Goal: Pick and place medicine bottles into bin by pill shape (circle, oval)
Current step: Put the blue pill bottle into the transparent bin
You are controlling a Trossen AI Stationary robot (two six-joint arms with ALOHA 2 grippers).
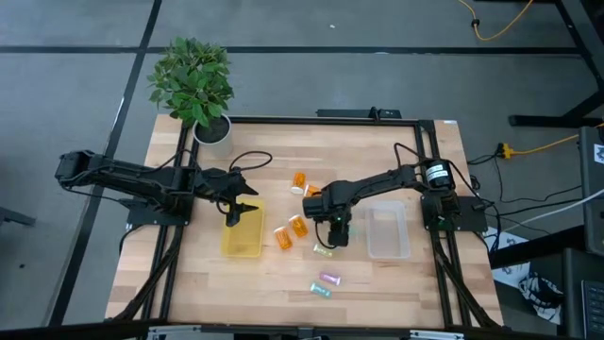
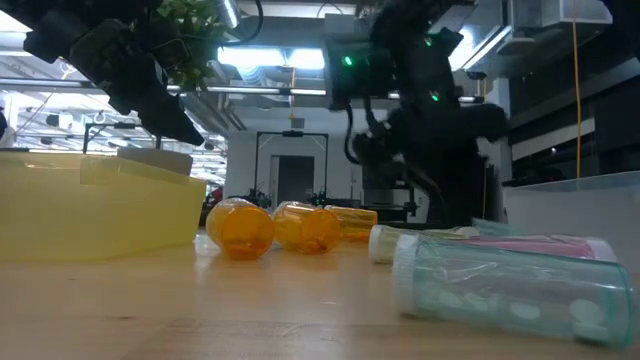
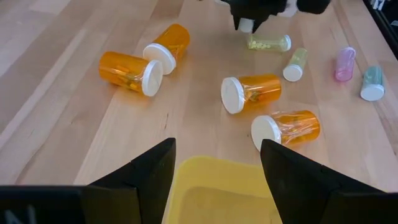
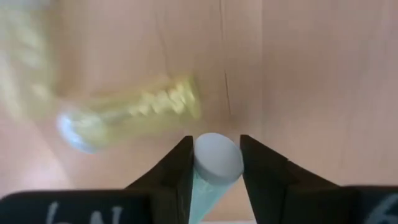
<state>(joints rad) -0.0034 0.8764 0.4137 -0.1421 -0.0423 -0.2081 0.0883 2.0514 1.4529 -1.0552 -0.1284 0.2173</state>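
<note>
My right gripper (image 1: 334,229) (image 4: 216,152) hangs over the table's middle, shut on a small pale green vial with a white cap (image 4: 217,158). A yellow vial (image 4: 130,112) lies on the wood below it. My left gripper (image 1: 238,206) (image 3: 217,149) is open and empty above the far end of the yellow bin (image 1: 242,234). Several orange bottles with white caps (image 3: 252,93) (image 3: 130,71) lie on their sides between the two bins. A yellowish vial (image 3: 295,63), a purple one (image 3: 344,62) and a green one (image 3: 372,84) lie nearer the table's front. The clear bin (image 1: 387,231) stands to the right. My right gripper pinches the pale green vial between its two fingers, just behind the white cap (image 4: 217,163). The fingers point down and the vial lies across them, cap end to the left. In the left wrist view the cap (image 3: 247,25) shows below the fingers, clear of the wood.
A white pot with a green plant (image 1: 193,85) stands at the table's far left corner. Black cables (image 1: 250,161) run along the far part of the table. Bare wood lies in front of both bins.
</note>
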